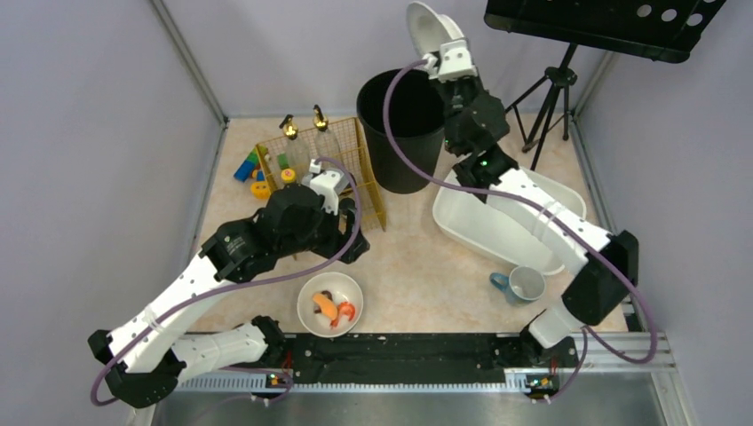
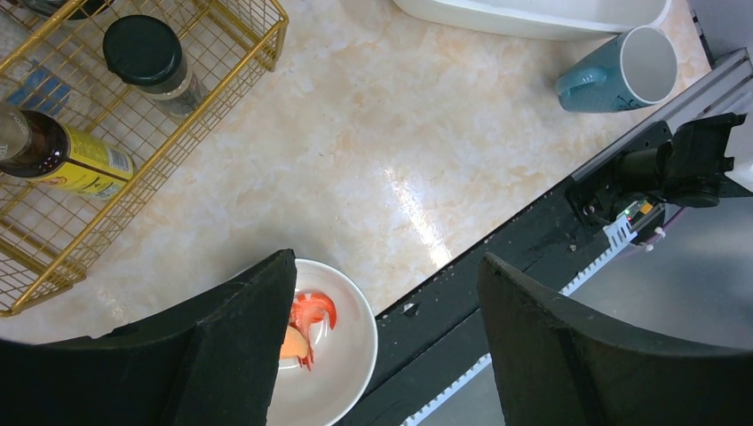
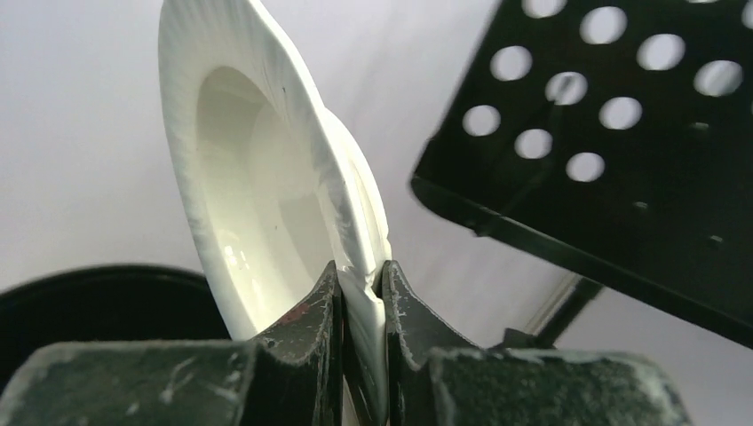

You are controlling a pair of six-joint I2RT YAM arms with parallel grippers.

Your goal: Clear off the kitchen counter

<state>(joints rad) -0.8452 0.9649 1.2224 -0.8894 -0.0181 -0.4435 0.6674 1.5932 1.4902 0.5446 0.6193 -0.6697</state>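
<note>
White paper plate [image 3: 257, 177] is standing almost on its edge in the right pincer [image 3: 360, 275], whose two jaws are pressing closed on the plate's rim. This pincer is holding it high, up over the black bin [image 1: 404, 124]. The bin is standing at the far side of the beige marbled tabletop [image 1: 417, 275], between a gold wire basket [image 1: 366, 173] and a white tub [image 1: 497, 231].

The left pincer [image 2: 385, 262] is hanging open over the tabletop with nothing between its fingers, just beside the near corner of the basket. Close below it a white bowl [image 1: 353, 288] is sitting near the black front rail [image 1: 400, 351], and orange and red food pieces [image 1: 334, 308] are lying in it.

Inside the basket a brown bottle with a yellow label [image 2: 53, 155] and a jar with a black lid [image 2: 146, 53] are resting. A teal mug [image 1: 524, 284] is standing upright just beside the tub's near end. Colourful toy blocks [image 1: 249, 166] are lying left of the basket.
</note>
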